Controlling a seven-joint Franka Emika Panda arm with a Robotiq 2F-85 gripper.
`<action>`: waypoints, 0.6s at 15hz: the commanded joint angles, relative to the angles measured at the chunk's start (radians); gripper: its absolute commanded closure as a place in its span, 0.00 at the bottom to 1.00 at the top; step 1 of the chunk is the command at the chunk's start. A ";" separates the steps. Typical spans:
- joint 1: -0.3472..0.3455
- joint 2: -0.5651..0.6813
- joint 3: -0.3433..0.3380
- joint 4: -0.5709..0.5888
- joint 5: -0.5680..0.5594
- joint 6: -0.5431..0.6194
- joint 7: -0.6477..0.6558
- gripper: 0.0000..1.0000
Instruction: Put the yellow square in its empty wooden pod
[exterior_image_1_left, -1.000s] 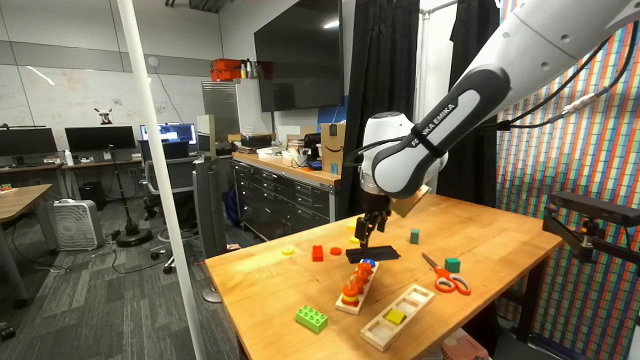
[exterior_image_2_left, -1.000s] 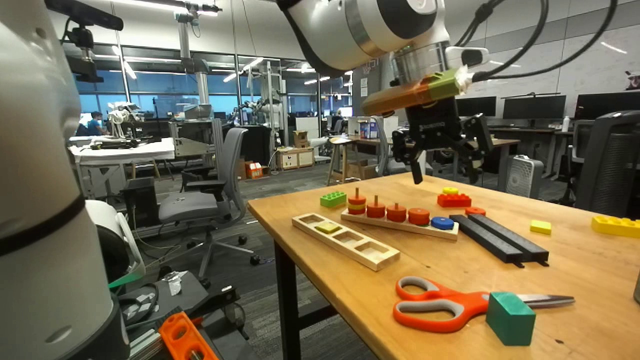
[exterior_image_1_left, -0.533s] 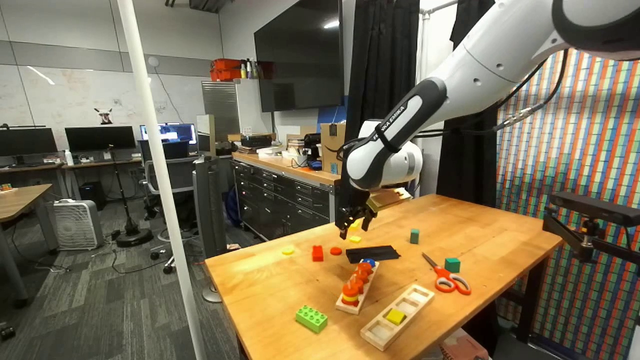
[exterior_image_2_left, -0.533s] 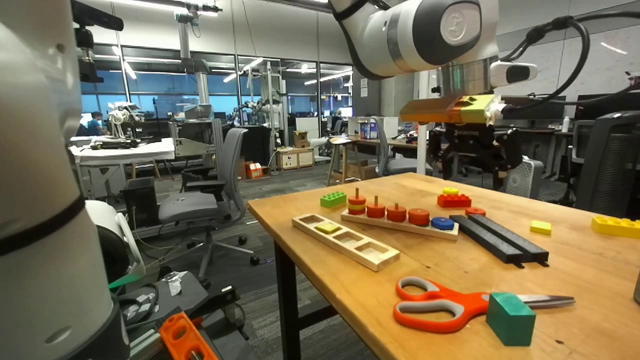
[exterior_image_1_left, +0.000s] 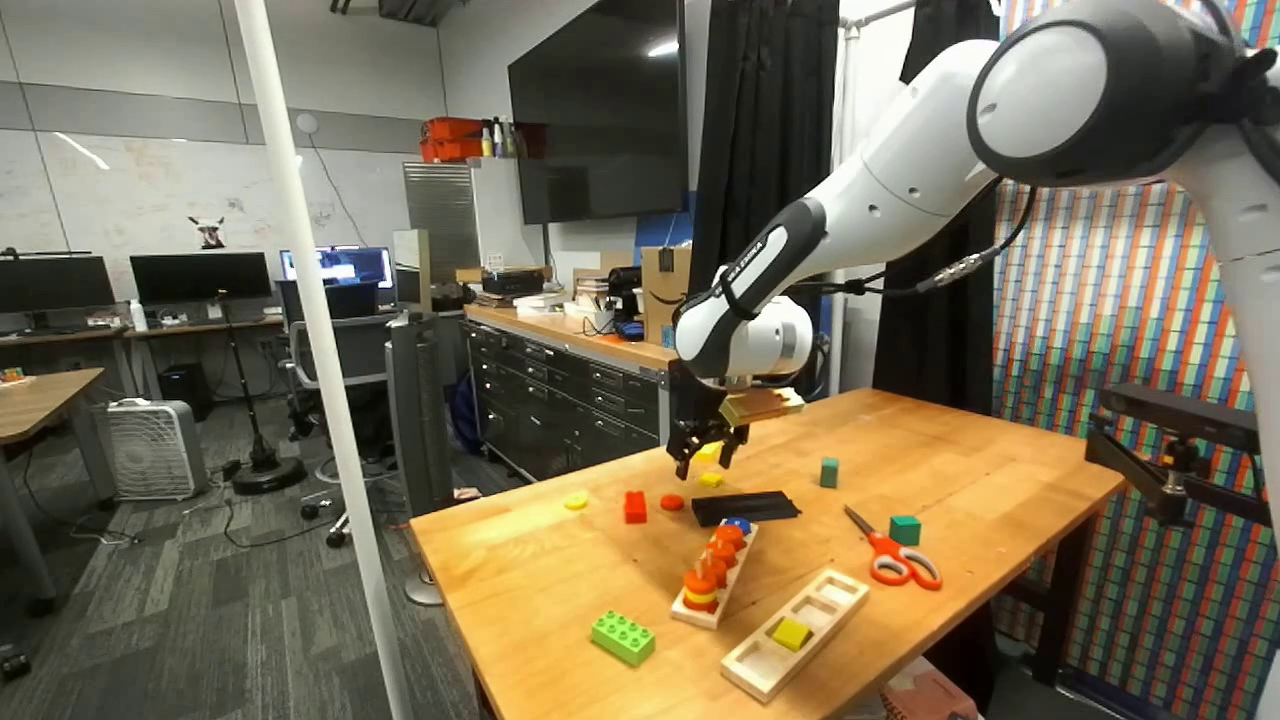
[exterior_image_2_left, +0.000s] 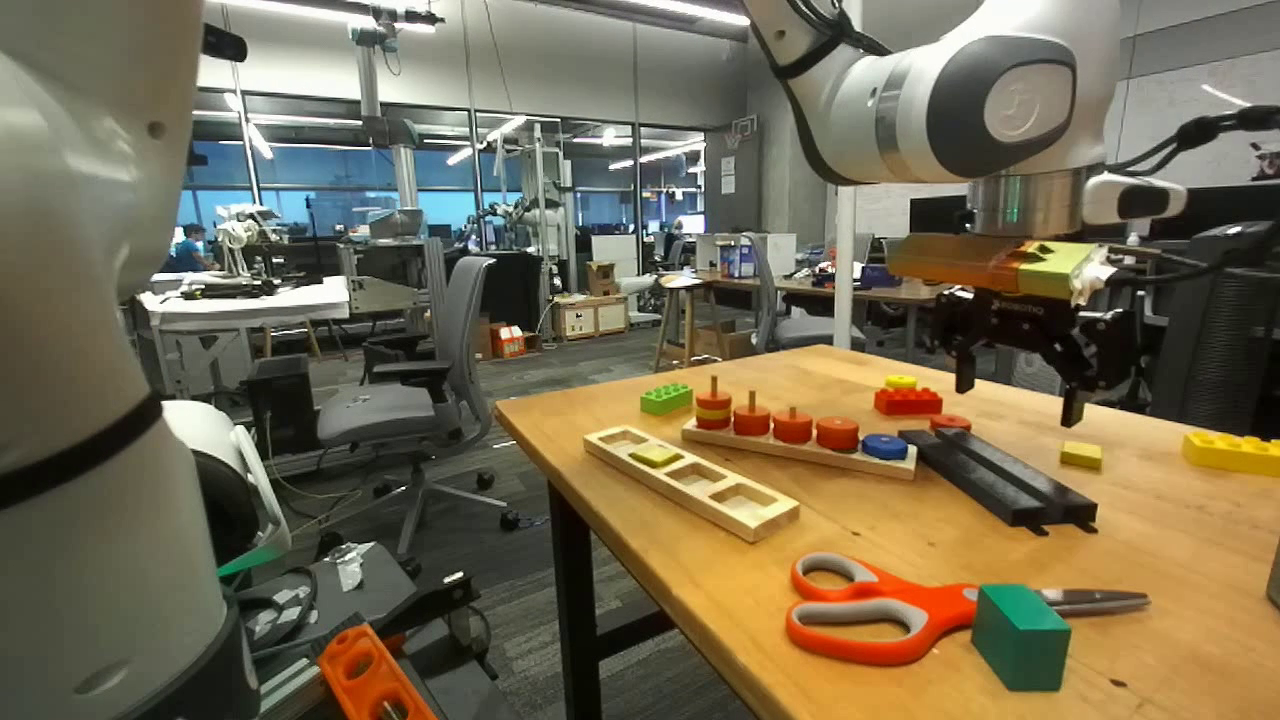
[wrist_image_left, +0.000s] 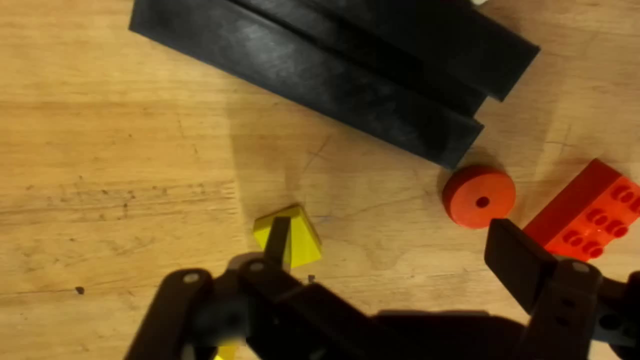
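I am hovering the pincer (wrist_image_left: 389, 235) above the counter (wrist_image_left: 150, 160), its fingers (wrist_image_left: 278, 240) standing wide apart. In the wrist view, the yellow square (wrist_image_left: 304, 242) is lying on the counter at nine o'clock from the pincer's middle, one finger covering part of it. A red disc (wrist_image_left: 480, 200) is sitting at two o'clock, black bars (wrist_image_left: 330, 75) toward twelve. In an exterior view, the wooden tray (exterior_image_2_left: 670, 490) is resting at nine o'clock from the yellow square, well apart, a yellow block (exterior_image_2_left: 655, 456) sitting in one compartment.
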 joint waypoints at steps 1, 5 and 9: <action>-0.028 0.100 -0.001 0.165 -0.019 -0.100 -0.011 0.00; -0.043 0.166 -0.004 0.278 -0.056 -0.187 -0.023 0.00; -0.070 0.202 0.006 0.346 -0.082 -0.278 -0.100 0.00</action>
